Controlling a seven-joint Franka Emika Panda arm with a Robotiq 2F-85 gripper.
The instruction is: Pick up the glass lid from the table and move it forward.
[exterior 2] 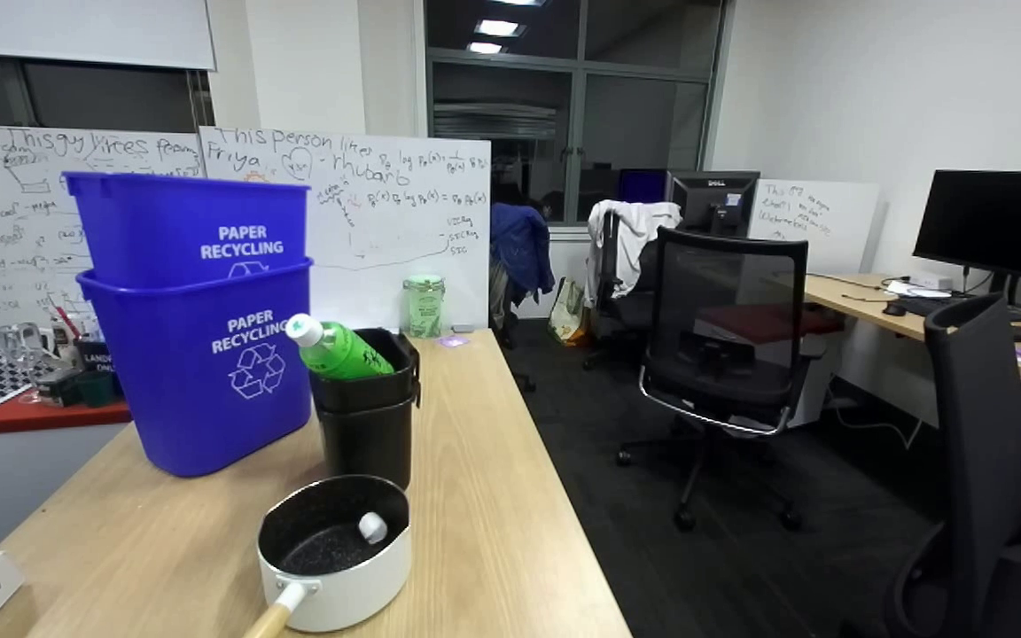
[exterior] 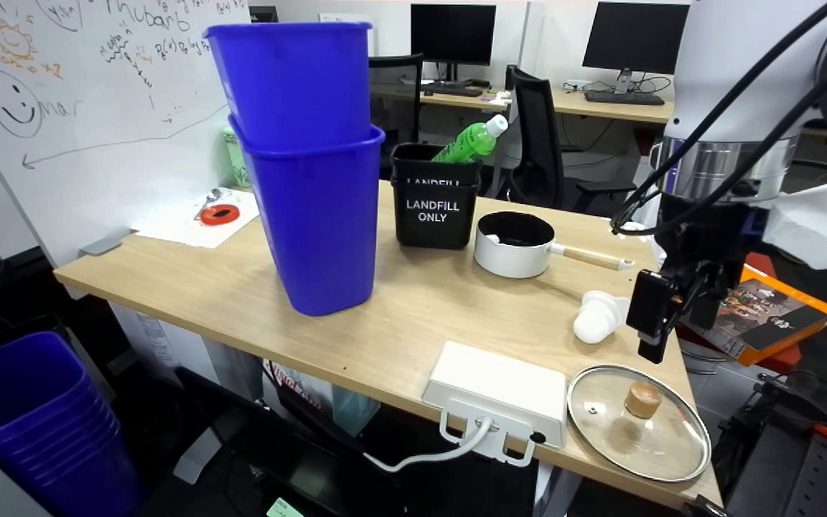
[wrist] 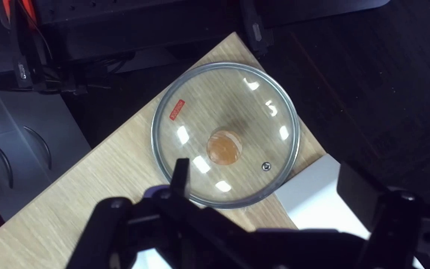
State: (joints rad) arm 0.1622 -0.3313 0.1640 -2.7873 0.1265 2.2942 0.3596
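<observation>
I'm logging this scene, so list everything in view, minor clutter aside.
Table: one, light wood, foreground
Glass lid: one, clear, table corner
White box: one, white, beside lid
Bulb-like object: one, white, on table
Saucepan: one, white, on table
Tall bins: two, blue, on table
Landfill bins: two, black, on table
Bottle: one, green, in landfill bins
Round item: one, red, on paper
Whiteboards: several, white, beyond table
Jar: one, green, by whiteboards
Lower bins: several, blue, below table height
Chairs, monitors: several, black, background
Gripper: one, black, open near lid
Arm: one, white, above gripper

White glare spots on the glass lid (wrist: 224, 123), the floor (wrist: 357, 93) beyond in deep gloom
</observation>
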